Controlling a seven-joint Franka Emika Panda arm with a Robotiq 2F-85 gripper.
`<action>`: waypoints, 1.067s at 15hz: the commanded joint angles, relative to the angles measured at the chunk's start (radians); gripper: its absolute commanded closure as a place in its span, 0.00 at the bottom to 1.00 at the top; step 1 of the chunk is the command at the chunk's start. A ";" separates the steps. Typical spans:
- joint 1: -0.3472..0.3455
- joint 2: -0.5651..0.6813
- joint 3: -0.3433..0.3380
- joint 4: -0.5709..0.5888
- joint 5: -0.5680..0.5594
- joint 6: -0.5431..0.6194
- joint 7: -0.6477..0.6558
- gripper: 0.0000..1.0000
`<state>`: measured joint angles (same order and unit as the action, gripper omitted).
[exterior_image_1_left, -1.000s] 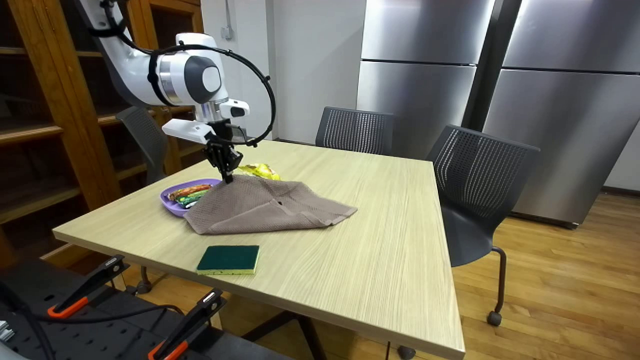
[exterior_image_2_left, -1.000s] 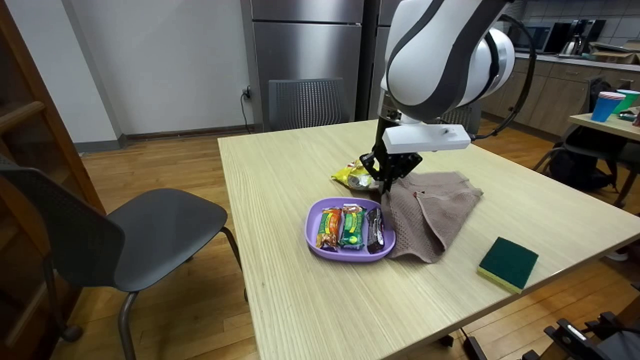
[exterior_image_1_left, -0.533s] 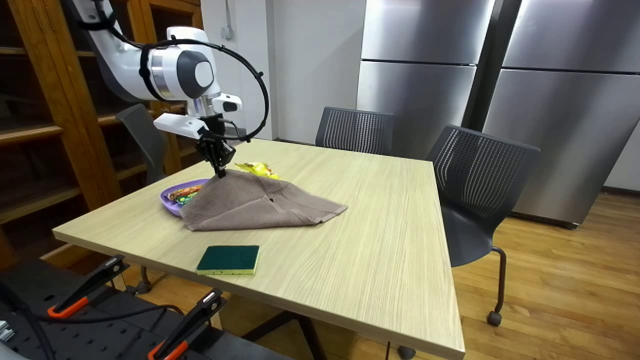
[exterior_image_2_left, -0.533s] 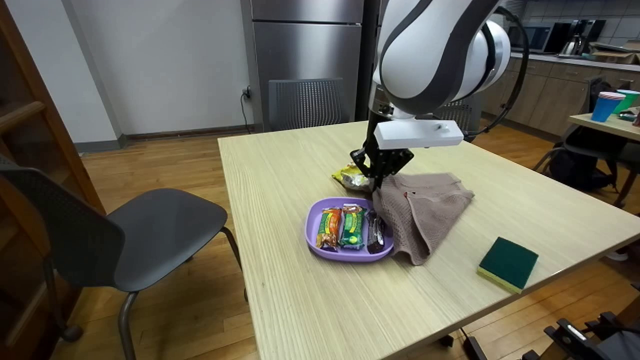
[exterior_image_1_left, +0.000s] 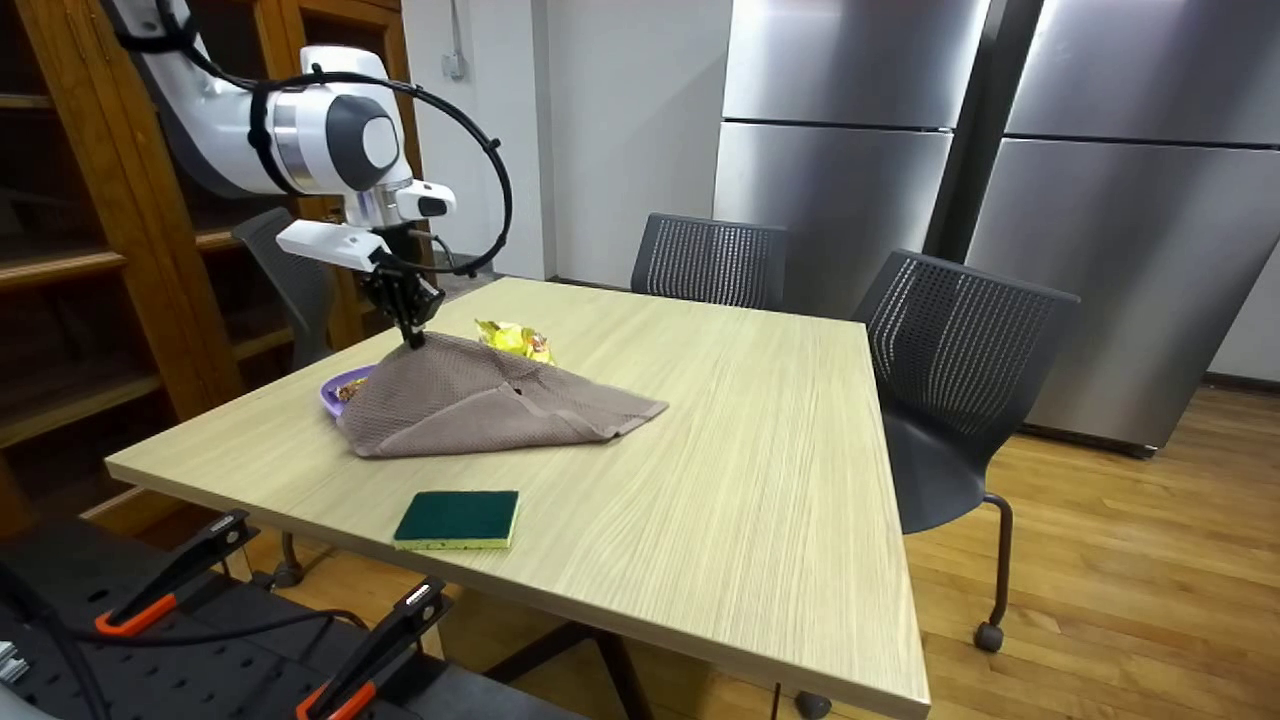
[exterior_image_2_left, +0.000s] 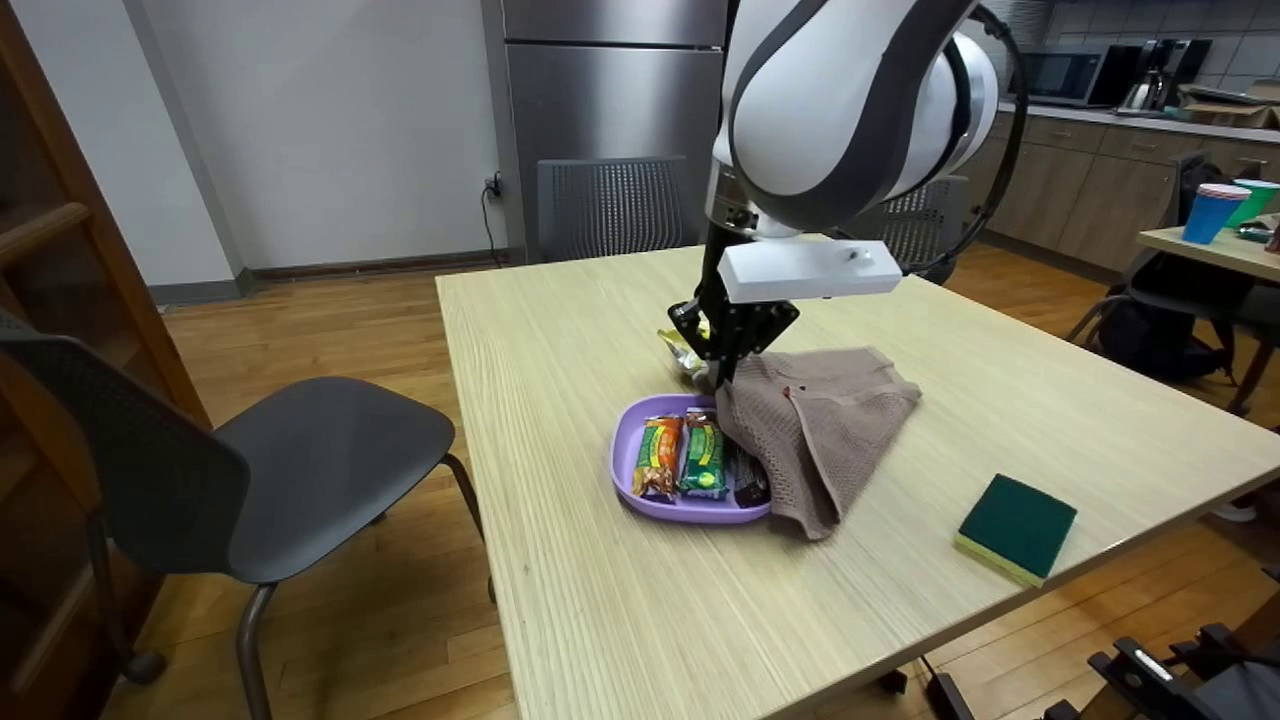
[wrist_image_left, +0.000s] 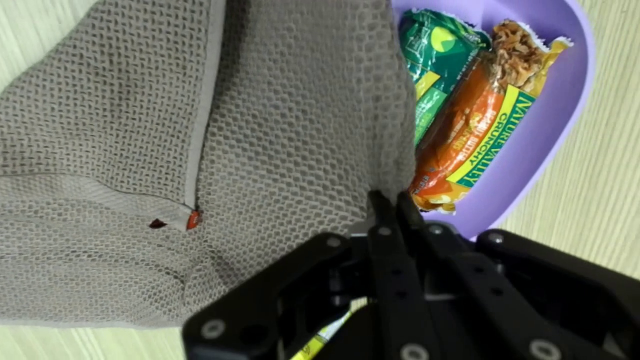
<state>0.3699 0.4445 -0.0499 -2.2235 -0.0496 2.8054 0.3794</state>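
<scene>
My gripper (wrist_image_left: 392, 199) is shut on a corner of a brownish-grey waffle towel (wrist_image_left: 290, 115), with the cloth pinched between its fingertips. In both exterior views the gripper (exterior_image_2_left: 718, 378) hangs just above the table, and the towel (exterior_image_1_left: 490, 405) slopes down from it onto the wood. Part of the towel lies over one side of a purple plate (exterior_image_2_left: 690, 513). On the plate are an orange-wrapped bar (exterior_image_2_left: 657, 455), a green-wrapped bar (exterior_image_2_left: 704, 455) and a dark-wrapped bar (exterior_image_2_left: 749, 482), the dark one partly covered by cloth.
A crumpled yellow bag (exterior_image_1_left: 515, 340) lies behind the towel, close to the gripper. A green and yellow sponge (exterior_image_2_left: 1017, 525) rests near the table's edge. Dark chairs (exterior_image_1_left: 710, 260) stand around the table (exterior_image_1_left: 760, 480).
The gripper has moved toward the plate, drawing the towel along. More of the plate and the dark bar is now covered. The yellow bag has shifted slightly.
</scene>
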 joint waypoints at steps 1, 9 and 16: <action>0.023 -0.022 0.005 0.003 -0.025 -0.009 0.028 0.99; 0.085 -0.010 0.004 0.038 -0.039 -0.021 0.051 0.99; 0.148 0.015 -0.002 0.077 -0.082 -0.032 0.099 0.99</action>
<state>0.4954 0.4506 -0.0478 -2.1777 -0.0929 2.8034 0.4279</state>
